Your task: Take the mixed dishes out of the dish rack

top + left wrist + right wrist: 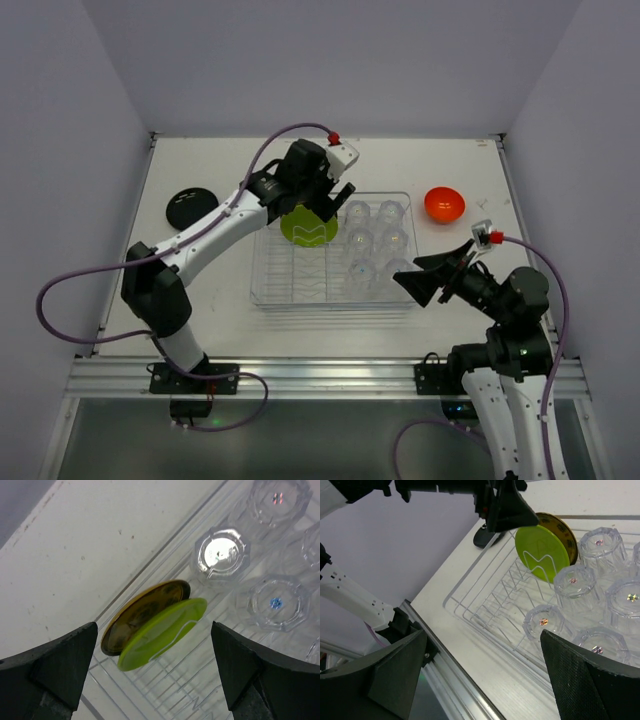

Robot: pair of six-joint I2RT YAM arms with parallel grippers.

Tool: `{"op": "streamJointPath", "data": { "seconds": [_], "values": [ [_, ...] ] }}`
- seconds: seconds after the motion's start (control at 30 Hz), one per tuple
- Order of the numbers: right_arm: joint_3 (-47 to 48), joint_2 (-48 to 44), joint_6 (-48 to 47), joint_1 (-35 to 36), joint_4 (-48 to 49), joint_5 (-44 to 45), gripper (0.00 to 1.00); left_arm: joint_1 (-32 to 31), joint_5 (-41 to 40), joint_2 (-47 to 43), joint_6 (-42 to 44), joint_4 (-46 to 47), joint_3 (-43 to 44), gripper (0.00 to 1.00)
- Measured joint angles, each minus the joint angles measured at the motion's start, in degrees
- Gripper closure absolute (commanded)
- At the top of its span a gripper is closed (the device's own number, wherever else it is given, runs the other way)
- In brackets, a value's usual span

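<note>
The clear plastic dish rack (330,292) sits in the middle of the white tabletop (200,165). Two plates stand on edge, side by side, in the ribbed slots of its left half. One is a lime-green plate (165,630) with a thin white rack wire in front of its face. The other, close behind it on the far side, is a yellow plate (142,611) with a dark rim. The rack's right half holds six clear glass cups (376,242) in two rows of three, and they seem to stand mouth down. The slots nearer the arms than the plates are bare.

The orange bowl (444,203) is outside the rack, on the tabletop just past its far right corner. A black round object (190,207) lies on the tabletop, well to the left of the rack.

The left fingers (60,660) are spread wide above the two plates, one on each side of them. They touch neither plate and hold nothing. The right fingers (395,675) are also wide apart and hold nothing. They hang at the rack's near right side, beside the cups, and the right wrist view looks across the cups to the plates.
</note>
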Motion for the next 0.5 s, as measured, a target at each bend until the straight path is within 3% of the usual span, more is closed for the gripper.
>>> {"op": "streamJointPath", "data": {
  "seconds": [0.3, 0.5],
  "values": [
    [0.00, 0.55, -0.57, 0.00, -0.28, 1.40, 0.02, -0.20, 0.50, 5.20, 11.80, -11.85, 6.49, 0.01],
    [0.00, 0.96, -0.70, 0.00, -0.33, 1.44, 0.02, -0.20, 2.67, 7.87, 15.26, -15.13, 8.20, 0.09]
  ]
}}
